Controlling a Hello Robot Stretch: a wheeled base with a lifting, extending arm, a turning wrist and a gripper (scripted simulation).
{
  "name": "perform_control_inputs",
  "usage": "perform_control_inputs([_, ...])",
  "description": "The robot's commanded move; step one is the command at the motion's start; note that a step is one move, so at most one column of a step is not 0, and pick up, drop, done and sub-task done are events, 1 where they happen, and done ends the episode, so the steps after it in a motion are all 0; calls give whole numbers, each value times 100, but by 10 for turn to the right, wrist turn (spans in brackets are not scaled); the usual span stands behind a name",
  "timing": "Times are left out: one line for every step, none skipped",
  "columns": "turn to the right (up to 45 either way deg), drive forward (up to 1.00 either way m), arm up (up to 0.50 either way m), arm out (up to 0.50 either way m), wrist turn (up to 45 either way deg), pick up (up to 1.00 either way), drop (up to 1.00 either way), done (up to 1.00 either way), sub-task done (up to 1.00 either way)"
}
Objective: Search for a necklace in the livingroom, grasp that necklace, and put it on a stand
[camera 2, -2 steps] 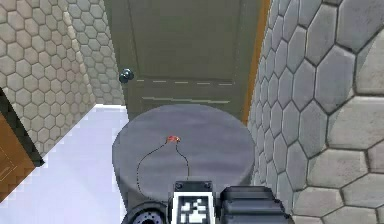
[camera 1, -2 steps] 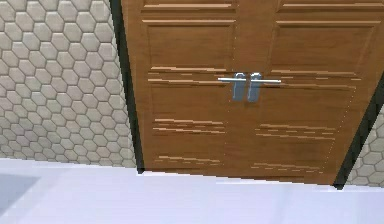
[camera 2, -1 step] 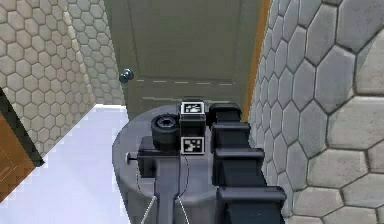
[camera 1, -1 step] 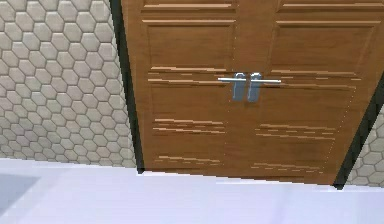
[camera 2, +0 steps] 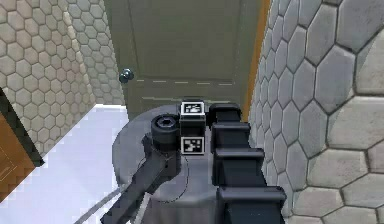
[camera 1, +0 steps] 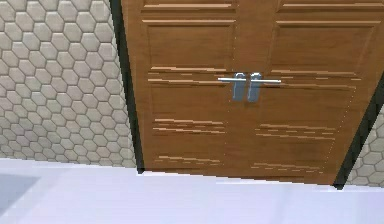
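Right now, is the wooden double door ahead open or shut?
Shut: the wooden double door has its leaves meeting flush at the handles, no gap.

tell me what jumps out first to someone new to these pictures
A wooden double door with two silver handles stands close ahead in the forward view, a hexagon-tiled wall at its left. In the arm side view, the dark arm with two white marker squares rises before a pale grey-green door with a round knob.

wooden double door (camera 1: 250, 90), metal handles (camera 1: 245, 86)
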Motion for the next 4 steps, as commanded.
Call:
perform_control_inputs([0,0,0,0,450,0,0,0,0])
perform_control_inputs([0,0,0,0,450,0,0,0,0])
perform_control_inputs([0,0,0,0,270,0,0,0,0])
perform_control_inputs([0,0,-30,0,0,0,0,0,0])
